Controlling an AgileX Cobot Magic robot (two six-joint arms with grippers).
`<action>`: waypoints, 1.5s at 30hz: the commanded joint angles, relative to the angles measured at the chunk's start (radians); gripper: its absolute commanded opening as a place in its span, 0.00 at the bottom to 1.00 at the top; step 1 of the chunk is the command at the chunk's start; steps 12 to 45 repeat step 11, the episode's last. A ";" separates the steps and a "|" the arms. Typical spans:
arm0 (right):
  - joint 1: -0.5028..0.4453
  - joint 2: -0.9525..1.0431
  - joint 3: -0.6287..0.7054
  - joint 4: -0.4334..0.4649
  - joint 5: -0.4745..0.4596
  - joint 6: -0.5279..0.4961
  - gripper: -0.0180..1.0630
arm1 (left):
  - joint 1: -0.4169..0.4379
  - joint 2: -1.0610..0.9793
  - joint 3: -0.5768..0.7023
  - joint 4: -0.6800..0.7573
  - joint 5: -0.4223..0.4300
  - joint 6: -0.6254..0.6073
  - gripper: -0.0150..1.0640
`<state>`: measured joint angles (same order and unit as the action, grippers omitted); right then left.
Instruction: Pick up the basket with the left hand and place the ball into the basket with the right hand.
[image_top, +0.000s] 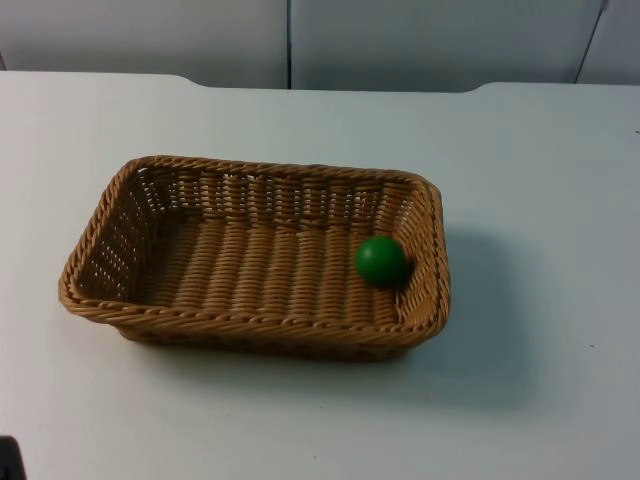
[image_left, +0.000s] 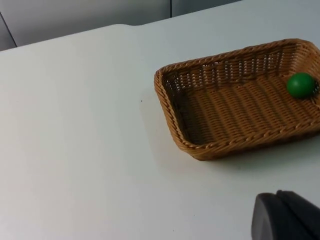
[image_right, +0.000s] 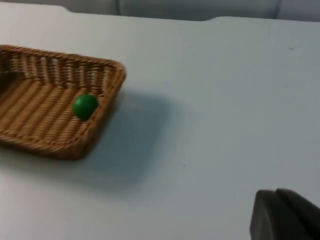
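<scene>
Ball (image_top: 381, 260) inside basket (image_top: 240, 325) on table (image_top: 540, 180), against its right wall; both grippers' jaws shut and empty.

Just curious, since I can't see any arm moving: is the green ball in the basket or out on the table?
In. The ball lies on the basket's woven floor, against its end wall.

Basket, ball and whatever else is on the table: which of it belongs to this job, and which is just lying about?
Belongs to the job:
- wicker basket, standing on the table
- green ball, already inside the basket, against its right end wall

Just there:
- white table, carrying the basket
- grey partition wall behind it
</scene>
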<state>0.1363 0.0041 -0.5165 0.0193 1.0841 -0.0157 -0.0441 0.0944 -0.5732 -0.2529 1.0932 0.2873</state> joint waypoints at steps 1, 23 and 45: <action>-0.058 -0.004 0.006 0.003 -0.008 0.000 0.01 | 0.002 -0.004 0.006 0.002 -0.014 0.005 0.01; -0.206 -0.004 0.006 0.005 -0.008 0.000 0.01 | 0.002 -0.004 0.055 0.000 0.004 -0.002 0.01; -0.206 -0.004 0.006 0.005 -0.008 0.000 0.01 | 0.002 -0.004 0.055 0.000 0.004 -0.002 0.01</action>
